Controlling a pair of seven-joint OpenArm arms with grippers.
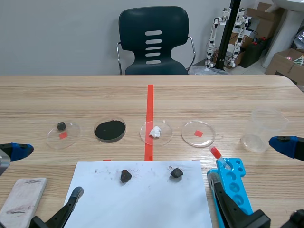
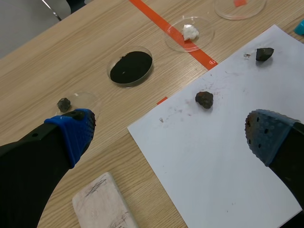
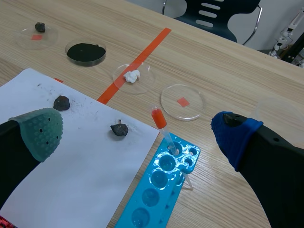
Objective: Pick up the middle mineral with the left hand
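The middle mineral (image 1: 125,175), a small dark lump, lies on the left part of a white paper sheet (image 1: 142,206) at the near middle of the table (image 1: 71,95). The left gripper (image 2: 171,137) hangs at the near left with its blue-padded fingers spread wide and nothing between them. The mineral sits ahead of it, to the right in the scene, clear of both fingers. The right gripper (image 3: 137,130) is also spread, holding nothing, at the near right.

A second dark mineral (image 1: 176,173) lies on the same sheet, to the right of the middle one and well apart from it. A third, smaller mineral (image 1: 61,126) sits in a clear dish (image 1: 51,135) at the far left. To the right of that dish stand a dish of black powder (image 1: 109,130), a dish with a white lump (image 1: 155,131) over the red tape line, a bare dish (image 1: 188,137) and a clear plastic cup (image 1: 261,129). A blue tube rack (image 1: 232,185) lies right of the sheet, with an orange-tipped tube (image 1: 215,152) leaning in its far end. A white streaked block (image 1: 21,199) lies at the near left corner.

The table is light wood. Beyond it stand a dark chair (image 1: 153,42), a grey wall and cardboard boxes (image 1: 285,59) at the far right
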